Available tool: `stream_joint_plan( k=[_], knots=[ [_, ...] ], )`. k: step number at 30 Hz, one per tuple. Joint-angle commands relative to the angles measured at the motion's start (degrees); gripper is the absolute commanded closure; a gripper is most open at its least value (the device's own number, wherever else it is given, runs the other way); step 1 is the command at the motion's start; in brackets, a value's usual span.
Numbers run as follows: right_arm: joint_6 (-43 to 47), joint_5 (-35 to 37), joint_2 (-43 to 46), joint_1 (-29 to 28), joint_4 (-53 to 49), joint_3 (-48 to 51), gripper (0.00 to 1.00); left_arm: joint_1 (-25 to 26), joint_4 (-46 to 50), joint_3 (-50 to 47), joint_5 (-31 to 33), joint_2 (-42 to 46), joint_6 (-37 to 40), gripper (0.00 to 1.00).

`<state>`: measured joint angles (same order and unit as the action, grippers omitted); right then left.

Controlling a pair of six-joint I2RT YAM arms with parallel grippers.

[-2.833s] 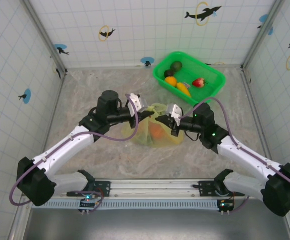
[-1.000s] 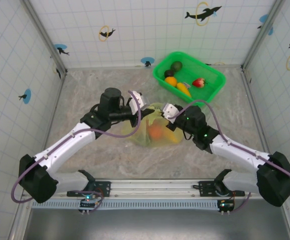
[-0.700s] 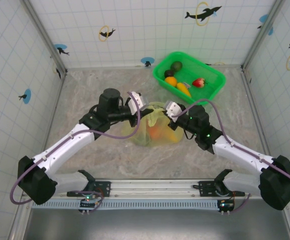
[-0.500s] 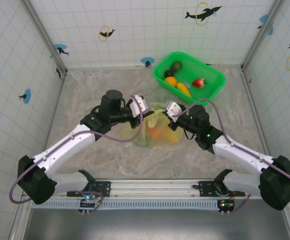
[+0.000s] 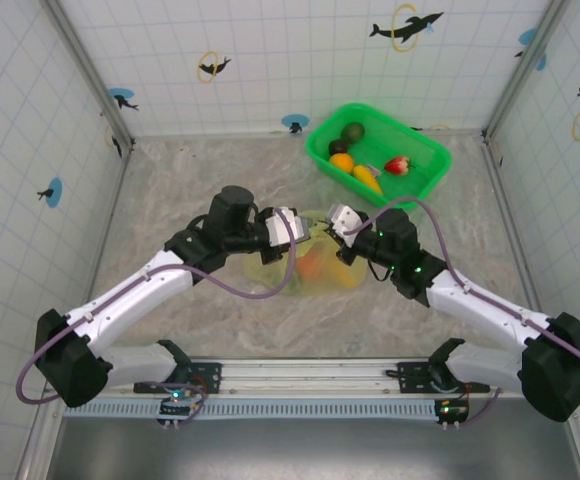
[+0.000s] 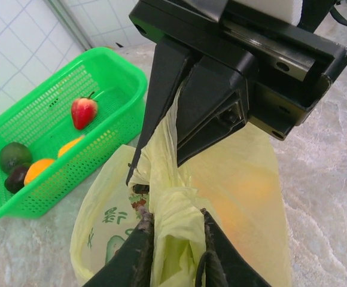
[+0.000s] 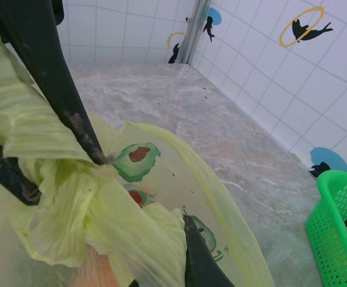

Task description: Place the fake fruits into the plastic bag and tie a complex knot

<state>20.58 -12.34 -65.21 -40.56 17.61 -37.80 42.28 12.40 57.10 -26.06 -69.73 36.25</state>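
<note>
The pale yellow-green plastic bag (image 5: 320, 268) lies mid-table with an orange fake fruit (image 5: 311, 264) showing through it. Its handle strips are bunched into a knot (image 7: 72, 203) between my two grippers, which meet above the bag. My left gripper (image 5: 295, 236) (image 6: 176, 230) has its jaws slightly apart, a loose fold of handle plastic lying between its fingers (image 6: 139, 242). My right gripper (image 5: 336, 226) (image 6: 161, 158) (image 7: 161, 269) is shut on the other handle strip. More fake fruits rest in the green basket (image 5: 422, 150): a strawberry (image 5: 397, 165) (image 6: 84, 112), an orange one (image 5: 341, 162), a dark green one (image 5: 353, 132).
The green basket (image 6: 125, 75) stands at the back right near the tiled wall corner. Tiled walls close the table on three sides. Open marble surface lies to the left of the bag and in front of it.
My left gripper has stayed about where it was over the bag, and its jaws have parted a little. The right gripper has barely shifted.
</note>
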Motion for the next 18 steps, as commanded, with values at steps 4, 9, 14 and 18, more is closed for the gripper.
stream_joint_plan(
  k=[4,9,14,18],
  knots=[
    [-0.28,-1.64,-0.06,-0.75,-0.01,-3.60,1.00,0.17,1.89,2.45,0.72,-0.13,1.69,0.69],
    [-0.06,-1.82,-0.27,-0.92,-0.24,-3.86,1.00,0.25,3.83,4.08,1.44,-1.25,3.10,0.80],
    [-0.55,-1.54,0.46,-0.98,-0.30,-3.30,1.00,3.80,6.34,5.04,9.97,-2.39,9.62,1.00],
    [-2.08,-0.76,1.56,-1.24,1.15,-1.60,1.00,7.63,7.31,4.06,18.31,-2.22,15.35,1.00]
  ],
)
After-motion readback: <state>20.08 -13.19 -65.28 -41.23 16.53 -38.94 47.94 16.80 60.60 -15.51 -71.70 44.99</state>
